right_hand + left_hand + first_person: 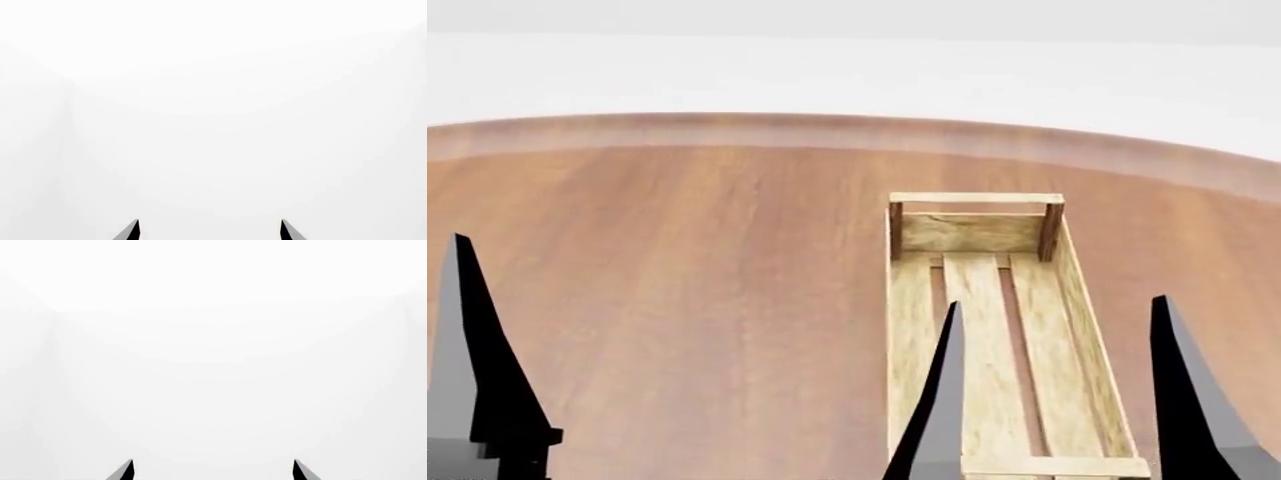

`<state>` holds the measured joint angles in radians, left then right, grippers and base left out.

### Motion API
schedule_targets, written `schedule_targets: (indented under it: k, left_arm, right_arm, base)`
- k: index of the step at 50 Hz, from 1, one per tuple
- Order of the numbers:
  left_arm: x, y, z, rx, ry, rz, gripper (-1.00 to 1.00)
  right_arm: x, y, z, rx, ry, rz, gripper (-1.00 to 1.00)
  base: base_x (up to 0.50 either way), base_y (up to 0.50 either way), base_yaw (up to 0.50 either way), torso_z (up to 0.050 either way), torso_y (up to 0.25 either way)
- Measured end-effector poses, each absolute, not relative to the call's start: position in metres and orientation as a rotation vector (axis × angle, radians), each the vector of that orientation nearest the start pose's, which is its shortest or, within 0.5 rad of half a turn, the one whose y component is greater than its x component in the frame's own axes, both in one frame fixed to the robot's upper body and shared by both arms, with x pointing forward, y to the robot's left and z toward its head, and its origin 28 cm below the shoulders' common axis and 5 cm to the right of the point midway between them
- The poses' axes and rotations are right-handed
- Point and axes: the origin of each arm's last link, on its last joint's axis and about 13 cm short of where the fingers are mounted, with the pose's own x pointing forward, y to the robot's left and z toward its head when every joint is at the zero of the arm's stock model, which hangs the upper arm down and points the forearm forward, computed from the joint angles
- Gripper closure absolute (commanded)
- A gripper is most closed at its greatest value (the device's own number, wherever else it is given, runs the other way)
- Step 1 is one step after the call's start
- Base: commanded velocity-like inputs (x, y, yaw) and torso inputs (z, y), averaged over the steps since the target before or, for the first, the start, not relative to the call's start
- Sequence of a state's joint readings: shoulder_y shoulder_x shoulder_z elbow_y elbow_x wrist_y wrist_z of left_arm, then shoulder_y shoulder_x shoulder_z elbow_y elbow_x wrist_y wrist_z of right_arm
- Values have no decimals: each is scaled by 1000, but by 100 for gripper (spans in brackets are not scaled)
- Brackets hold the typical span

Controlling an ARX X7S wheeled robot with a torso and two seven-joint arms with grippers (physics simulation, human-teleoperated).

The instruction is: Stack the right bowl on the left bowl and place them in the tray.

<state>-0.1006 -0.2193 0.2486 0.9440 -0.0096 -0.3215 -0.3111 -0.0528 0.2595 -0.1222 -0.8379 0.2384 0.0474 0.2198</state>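
The tray [910,330], a long light-wood crate with a slatted floor and dark corner posts, lies on the round wooden table [694,260], right of the middle in the head view. Neither bowl shows in any view. My right gripper [1054,302] is raised in front of the head camera with its two dark fingers wide apart, framing the tray's near half. Only one finger [481,380] of the left gripper shows in the head view, at the left edge. In the wrist views the left gripper [213,462] and the right gripper [209,222] are open and empty against plain white.
The table's curved far edge [854,130] runs across the head view, with a white floor or wall behind it. The tray holds nothing that I can see.
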Motion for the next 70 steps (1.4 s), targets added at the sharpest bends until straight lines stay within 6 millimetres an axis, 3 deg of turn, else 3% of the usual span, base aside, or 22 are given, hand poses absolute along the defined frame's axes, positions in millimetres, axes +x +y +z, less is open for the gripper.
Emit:
schedule_targets:
  k: [25, 54, 70]
  left_arm:
    - [168, 187, 187, 32, -693, -11, -100]
    - [169, 188, 185, 28, -665, -4, -100]
    - [169, 187, 185, 30, -639, -19, -100]
  right_arm:
    - [160, -97, 166, 125, -683, 114, -100]
    - [163, -96, 161, 68, -630, 101, -100]
    - [164, -95, 159, 59, -619, 101, -100]
  base:
    - [19, -500, 0, 0, 0]
    - [0, 0, 0, 1, 0]
    - [0, 0, 0, 50, 0]
